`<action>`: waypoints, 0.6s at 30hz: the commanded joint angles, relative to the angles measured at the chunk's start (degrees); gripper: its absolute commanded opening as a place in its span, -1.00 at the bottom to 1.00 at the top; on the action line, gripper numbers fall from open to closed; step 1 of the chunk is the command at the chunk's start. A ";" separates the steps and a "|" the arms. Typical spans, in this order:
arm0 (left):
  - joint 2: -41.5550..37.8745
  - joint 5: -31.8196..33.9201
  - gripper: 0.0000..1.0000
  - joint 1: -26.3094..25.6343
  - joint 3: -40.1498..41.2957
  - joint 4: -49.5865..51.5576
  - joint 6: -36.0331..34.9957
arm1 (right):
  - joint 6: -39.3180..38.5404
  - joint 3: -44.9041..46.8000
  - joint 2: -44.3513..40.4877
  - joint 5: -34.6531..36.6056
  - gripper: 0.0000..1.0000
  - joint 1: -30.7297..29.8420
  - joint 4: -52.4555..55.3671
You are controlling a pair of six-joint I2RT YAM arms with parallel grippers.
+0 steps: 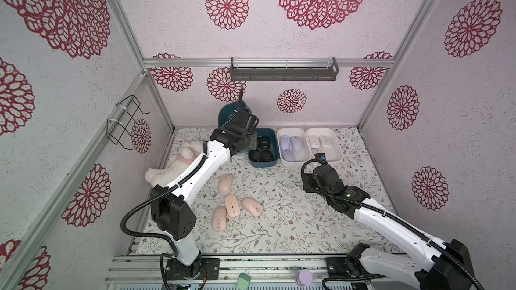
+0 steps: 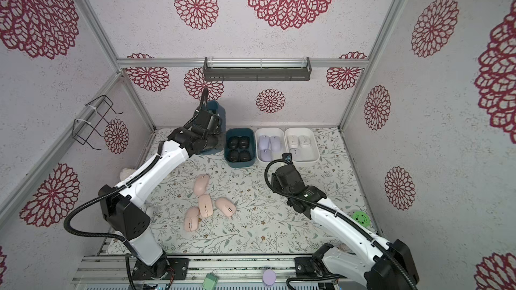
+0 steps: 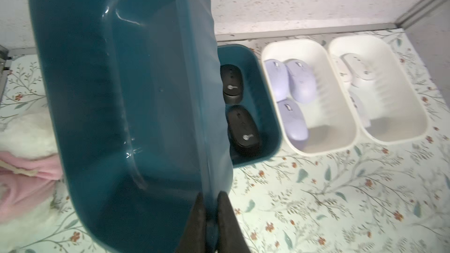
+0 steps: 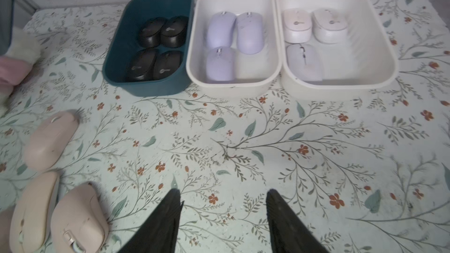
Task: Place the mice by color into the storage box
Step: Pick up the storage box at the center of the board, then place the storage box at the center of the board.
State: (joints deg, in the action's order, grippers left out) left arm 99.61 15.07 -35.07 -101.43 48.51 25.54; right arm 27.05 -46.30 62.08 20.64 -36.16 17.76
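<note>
In both top views four pink mice (image 1: 232, 205) lie clustered on the mat (image 1: 279, 224), none of them binned. The left arm (image 1: 206, 163) holds an empty bin (image 1: 224, 112) tipped up near the back wall, beside the teal bin (image 1: 264, 164) of black mice (image 1: 262, 154). Lavender mice (image 1: 289, 146) and white mice (image 1: 321, 141) sit in two white bins (image 1: 293, 161) further along, and a plush (image 1: 167, 171) lies under that arm. In the left wrist view the left gripper (image 3: 211, 215) is clenched on the empty bin's rim, and the bin hangs steeply tilted, overlapping the teal bin. A pinch on one thin edge could let it swing or slip, I judge. Set down carelessly, it could knock the teal bin or land on the plush. In the right wrist view the right gripper (image 4: 222, 192) is spread apart and empty above bare mat, with the pink mice off to one side. If it picked one up before the empty bin is down, there would be nowhere to drop it.
</note>
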 commanded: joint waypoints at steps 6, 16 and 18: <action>0.67 8.34 -1.00 -21.20 0.56 4.95 15.19 | 3.42 -1.89 -7.58 1.91 0.33 10.21 2.63; 10.26 -1.77 -1.00 -29.20 -0.62 4.51 22.43 | 3.81 1.05 -14.21 1.54 0.36 16.36 5.40; 12.34 -3.90 -1.00 -29.33 -2.00 5.45 23.15 | 4.07 2.15 -15.02 1.51 0.36 16.68 5.70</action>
State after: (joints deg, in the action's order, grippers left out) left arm 109.67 13.41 -63.88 -101.23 52.23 45.58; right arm 29.89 -45.15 48.18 22.26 -20.12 21.74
